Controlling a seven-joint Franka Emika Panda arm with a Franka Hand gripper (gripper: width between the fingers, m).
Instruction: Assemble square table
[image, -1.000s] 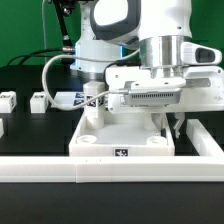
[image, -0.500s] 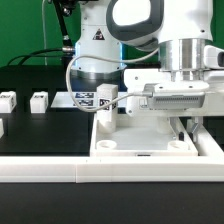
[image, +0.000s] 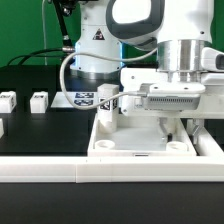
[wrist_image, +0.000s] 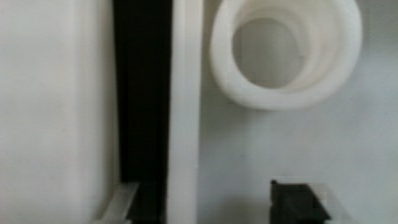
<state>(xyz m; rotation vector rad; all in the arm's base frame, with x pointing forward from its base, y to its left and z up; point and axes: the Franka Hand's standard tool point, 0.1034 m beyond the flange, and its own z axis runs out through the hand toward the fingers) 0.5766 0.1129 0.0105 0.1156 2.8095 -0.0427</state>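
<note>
Exterior view, item: large white plastic square table top with raised rim (image: 140, 151), lying flat on the black surface (image: 40, 135). Its front edge is just beside the long white border rail (image: 110, 172), which likely serves as a stop to square it.
Wrist view, hand (wrist_image: 214, 203): fingers spread, straddling the rim wall (wrist_image: 189, 120) near a round corner socket (wrist_image: 276, 98); pads appear clear of the wall.
Arm pose: wrist somewhat tilted, hand pointing down at a slant over the top's front edge, toward the exterior view's right.
Loose stock: short white block leg (image: 39, 100), well apart from the top, unfitted.

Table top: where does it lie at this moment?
In the exterior view, the table top lies at the lower right, beside the rail and right of a loose leg.
</note>
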